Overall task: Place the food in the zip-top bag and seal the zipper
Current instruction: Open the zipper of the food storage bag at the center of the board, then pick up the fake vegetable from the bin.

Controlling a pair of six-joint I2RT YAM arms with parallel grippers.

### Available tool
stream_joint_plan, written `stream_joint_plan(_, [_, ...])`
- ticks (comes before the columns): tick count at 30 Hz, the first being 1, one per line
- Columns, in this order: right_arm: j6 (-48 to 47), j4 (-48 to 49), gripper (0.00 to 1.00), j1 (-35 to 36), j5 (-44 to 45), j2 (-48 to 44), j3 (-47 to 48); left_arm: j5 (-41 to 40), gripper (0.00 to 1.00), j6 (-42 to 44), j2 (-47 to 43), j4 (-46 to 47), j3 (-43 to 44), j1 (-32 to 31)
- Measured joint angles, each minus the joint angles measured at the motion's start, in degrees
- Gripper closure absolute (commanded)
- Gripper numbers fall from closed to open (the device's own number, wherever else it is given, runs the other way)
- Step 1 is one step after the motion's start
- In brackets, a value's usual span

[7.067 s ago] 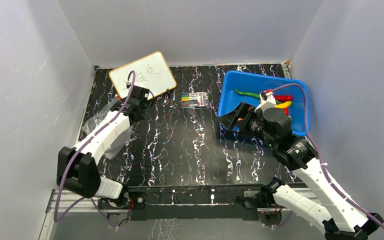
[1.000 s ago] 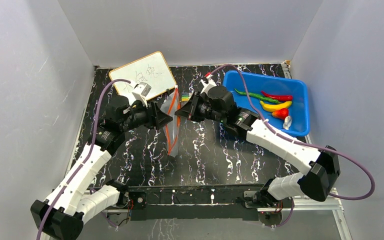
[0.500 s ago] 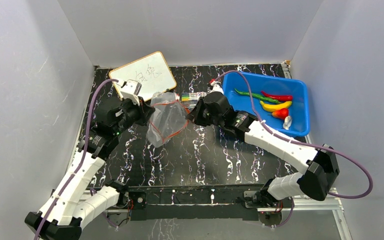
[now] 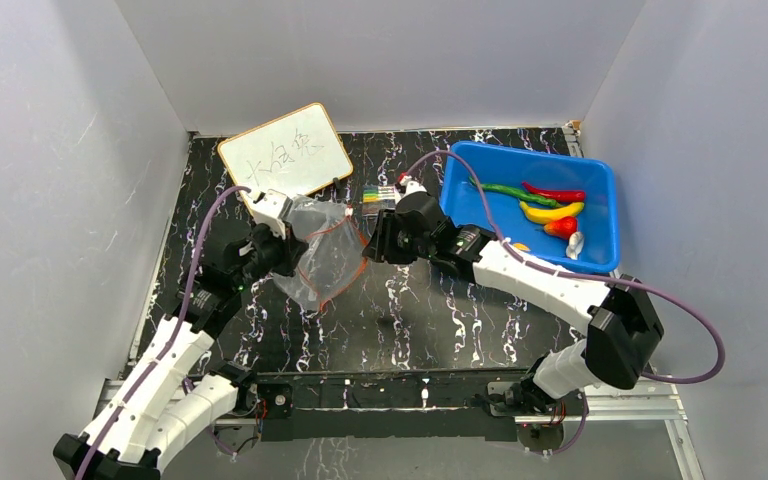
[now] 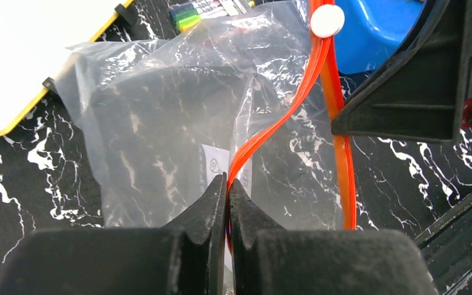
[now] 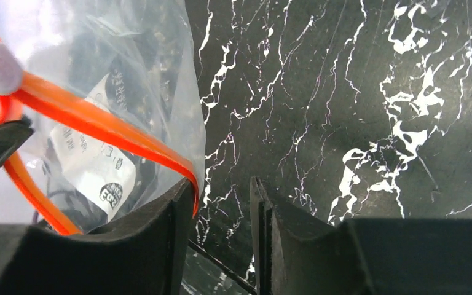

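Observation:
The clear zip-top bag (image 4: pixel 322 258) hangs between both arms at the table's middle left, its mouth partly spread. My left gripper (image 5: pixel 228 182) is shut on the bag's orange-red zipper (image 5: pixel 271 128), pinching one side of the mouth. A white slider (image 5: pixel 327 20) sits at the far end of the strip. My right gripper (image 6: pixel 221 198) stands open at the other side of the mouth; the zipper (image 6: pixel 110 132) lies against its left finger's inner face, with nothing clamped. The food lies in the blue tub (image 4: pixel 600 180): green pepper (image 4: pixel 498 188), red chili (image 4: pixel 556 191), banana (image 4: pixel 550 212), strawberry (image 4: pixel 560 227), small white piece (image 4: pixel 575 242).
A whiteboard (image 4: pixel 285 150) lies at the back left. A pack of coloured markers (image 4: pixel 385 196) sits just behind the bag, between the whiteboard and the tub. The black marble table (image 4: pixel 420 310) runs to grey walls on three sides.
My right gripper has opened and let go of the bag's edge. The left gripper closed on the zipper a second ago and still holds it. The bag has risen farther from the table.

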Motion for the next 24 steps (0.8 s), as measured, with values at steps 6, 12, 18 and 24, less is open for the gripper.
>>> stream_joint_plan(6, [-7.8, 0.3, 0.41, 0.0, -1.2, -0.7, 1.2, 1.4, 1.0, 0.5, -1.7, 1.7, -4.2, 0.0])
stream_joint_plan(12, [-16.0, -5.7, 0.33, -0.7, 6.0, -2.2, 7.8, 2.7, 1.0, 1.2, -1.8, 2.4, -5.2, 0.0])
stream_joint_plan(18, [-23.4, -7.6, 0.4, -5.0, 14.7, -3.6, 12.1, 4.1, 1.0, 1.5, -1.9, 3.2, -5.3, 0.0])
stream_joint_plan(24, [-30.4, -9.7, 0.43, -15.5, 20.8, -3.5, 12.1, 4.7, 1.0, 1.5, -2.5, 3.3, -5.3, 0.0])
